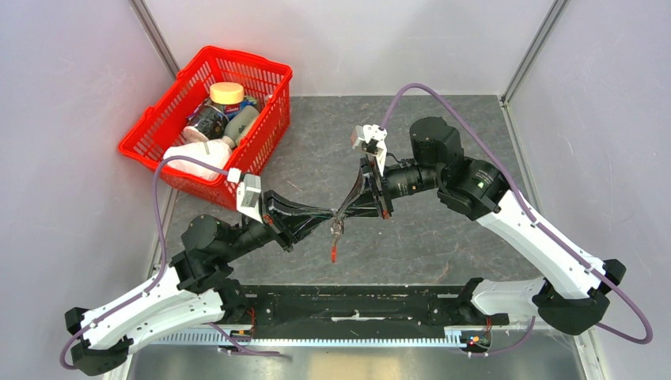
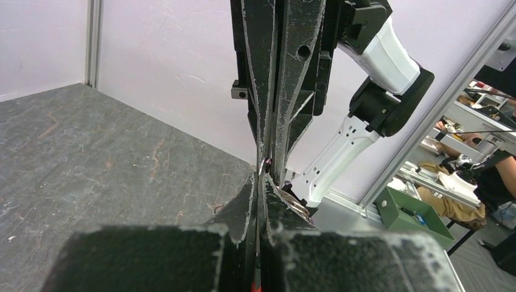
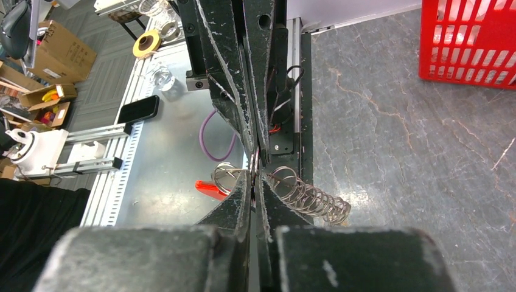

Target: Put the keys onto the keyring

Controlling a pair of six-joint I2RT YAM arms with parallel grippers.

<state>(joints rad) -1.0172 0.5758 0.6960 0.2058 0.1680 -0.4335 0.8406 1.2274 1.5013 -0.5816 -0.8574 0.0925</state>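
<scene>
My two grippers meet tip to tip above the middle of the grey table. My right gripper is shut on the keyring, whose silvery wire loops (image 3: 310,198) (image 2: 297,205) bulge out beside the fingertips. Its red strap (image 1: 334,252) (image 3: 210,188) hangs below. My left gripper is shut on a thin flat sliver of metal (image 3: 254,162), seemingly a key, pressed edge-on against the ring. It is mostly hidden between the fingers. No other keys show.
A red plastic basket (image 1: 265,131) with jars and a white bag stands at the back left, well away from the grippers. Grey walls close in the left, back and right. A black rail (image 1: 356,305) runs along the near edge between the arm bases.
</scene>
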